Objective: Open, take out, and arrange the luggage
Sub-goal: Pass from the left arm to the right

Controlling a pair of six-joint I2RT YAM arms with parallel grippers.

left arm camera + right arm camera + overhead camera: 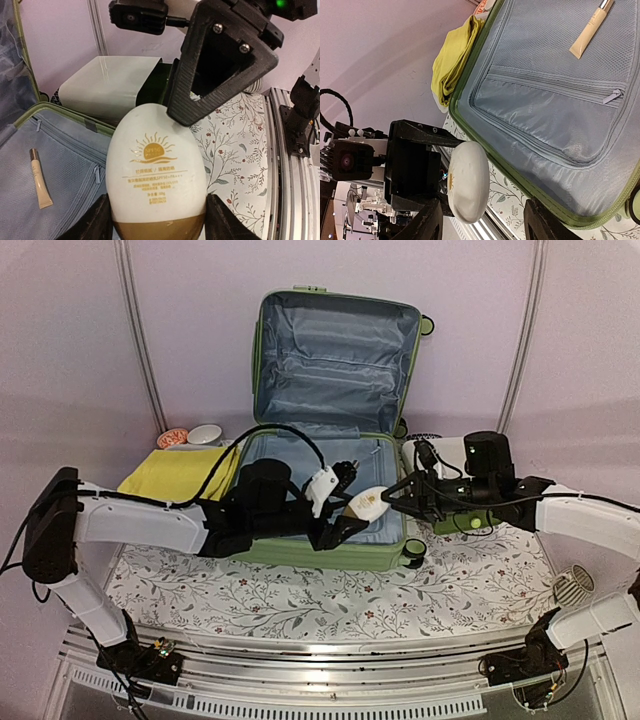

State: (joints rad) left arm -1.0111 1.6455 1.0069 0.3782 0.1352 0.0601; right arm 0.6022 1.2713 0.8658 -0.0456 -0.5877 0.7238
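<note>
One luggage [335, 360], light green hard shell, lies open at the middle of the table on a floral cloth [300, 605]. Its lid stands upright against the back wall and shows the grey-blue lining; the base is flat, with a zipped mesh panel.

Two grippers meet over the front edge of the base. The left gripper [160, 222] clamps the brown lower end of the bottle between both fingers. The right gripper [482, 210] has its fingers spread wider than the bottle, and one black finger lies against the bottle's top.

One folded yellow cloth [178, 472] lies just left of the luggage.

One white egg-shaped bottle [155, 170] with a sun emblem is held off the table.

One slim beige tube [590, 31] lies on the mesh panel inside the base.
</note>
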